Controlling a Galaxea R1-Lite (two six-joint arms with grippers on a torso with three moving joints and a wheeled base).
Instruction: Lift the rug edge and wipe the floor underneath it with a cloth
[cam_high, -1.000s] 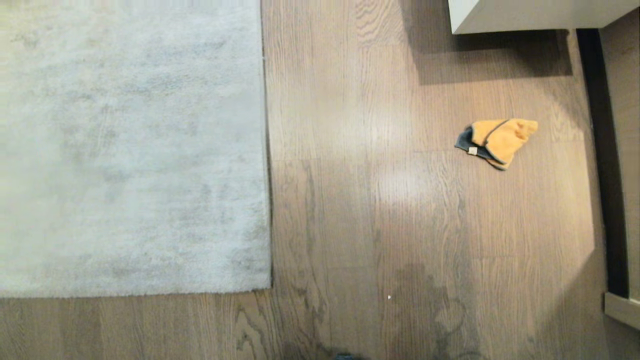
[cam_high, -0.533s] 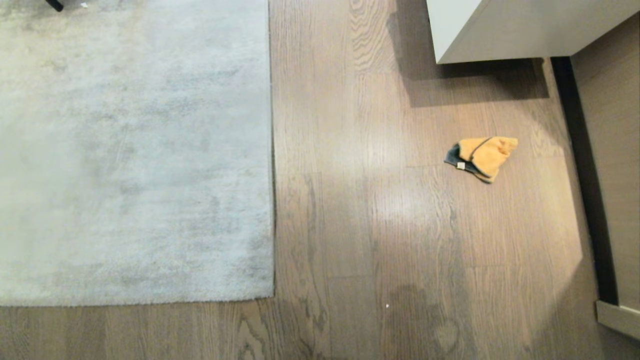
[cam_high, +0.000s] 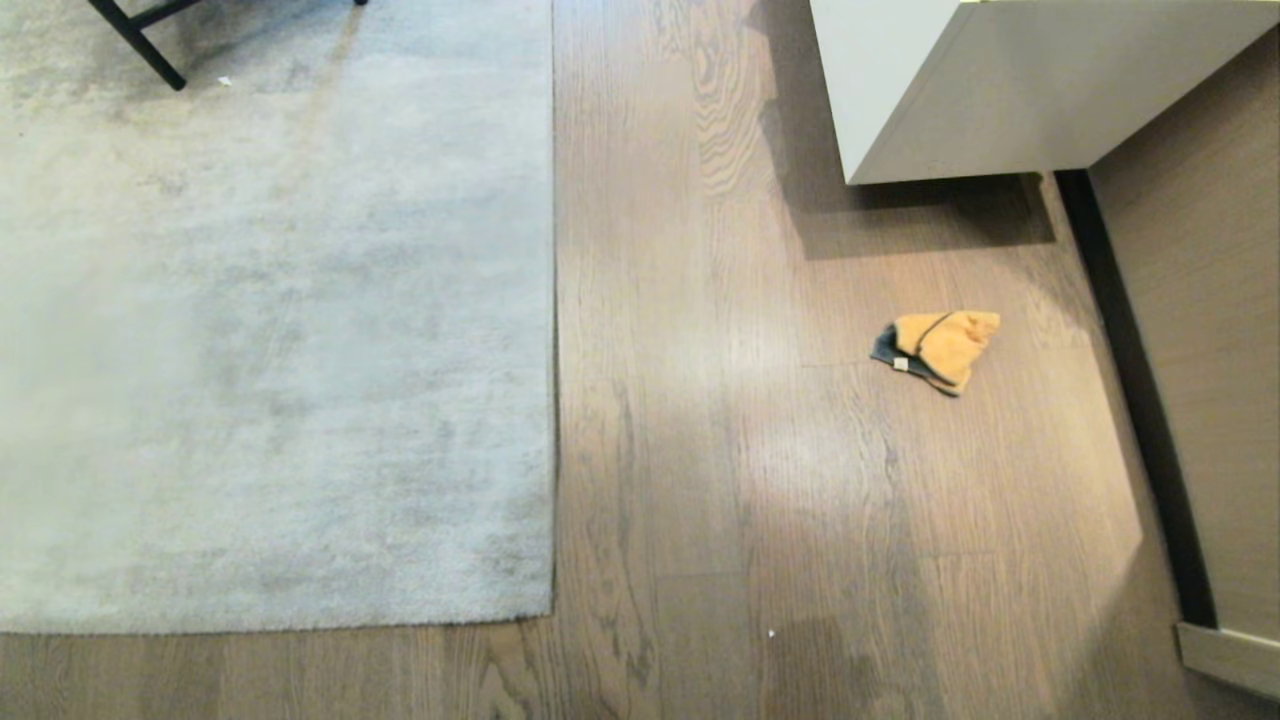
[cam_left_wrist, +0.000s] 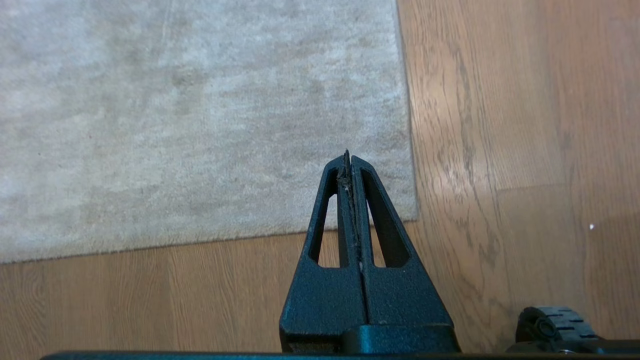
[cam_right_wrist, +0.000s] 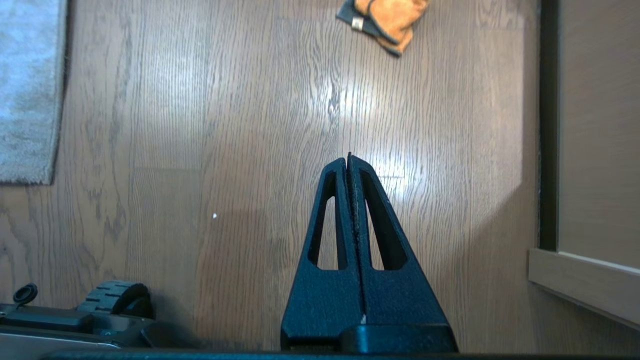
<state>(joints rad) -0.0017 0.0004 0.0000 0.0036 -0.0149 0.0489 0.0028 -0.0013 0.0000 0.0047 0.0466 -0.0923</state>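
- Rug edge (cam_high: 553, 300) runs straight, near-to-far in head view, ending at a square near corner; a 2nd border runs crosswise from that corner off to robot's left. Lies flat, no lift anywhere visible.
- Floor (cam_high: 700, 450): wide bare strip of planks btwn rug edge and the dark wall gap on the right; grain runs parallel to the rug edge. Narrower bare band in front of the rug's near border.
- Cloth (cam_high: 938, 348) on the planks, robot's right, well apart from the rug, near the white cabinet (cam_high: 950, 90) but not touching it. Crumpled, roughly triangular; long axis seems to run across the grain, orange tip toward the wall side, dark reverse + small tag toward the rug — hard to be sure, it's bunched.
- Black furniture leg (cam_high: 140, 45) stands on the rug's far part.
- Left gripper (cam_left_wrist: 348, 155): fingers pressed together, nothing btwn them, hanging above the rug's near corner.
- Right gripper (cam_right_wrist: 348, 157): fingers also pressed together, empty, over bare planks; cloth lies well ahead of its tips.
- Base wheel (cam_right_wrist: 117, 295) sits on planks close to the right arm.
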